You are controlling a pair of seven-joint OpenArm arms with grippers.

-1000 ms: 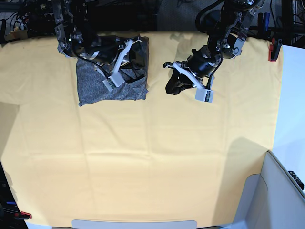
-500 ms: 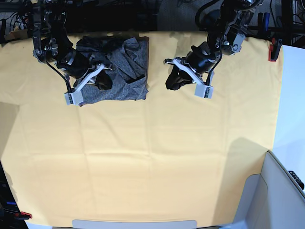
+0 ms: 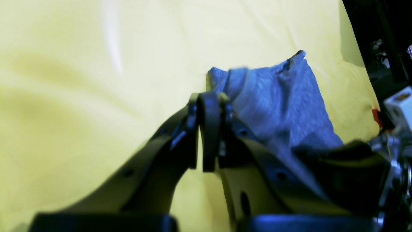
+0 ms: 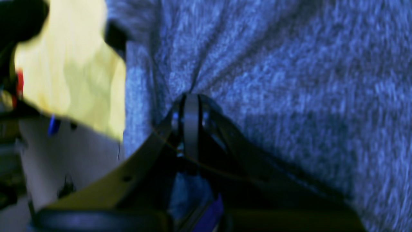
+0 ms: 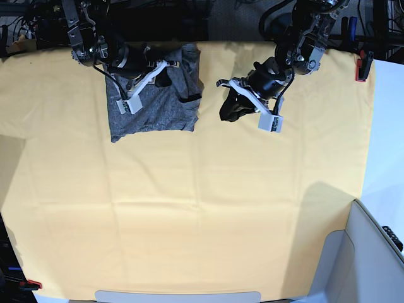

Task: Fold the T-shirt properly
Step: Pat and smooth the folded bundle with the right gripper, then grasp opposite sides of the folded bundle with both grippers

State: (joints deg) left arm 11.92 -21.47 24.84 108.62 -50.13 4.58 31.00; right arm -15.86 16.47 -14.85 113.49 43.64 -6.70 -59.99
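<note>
A counter (image 5: 189,208) draped in yellow cloth (image 5: 265,189) carries a folded grey T-shirt (image 5: 154,113), which lies beneath the right fingers (image 5: 129,104).

Robot lab: clamped yellow table cloth (image 5: 189,214) (cables behind).

No writing, label, brand, number or sign can be read in any view; the wrist views are too blurred to show any.
</note>
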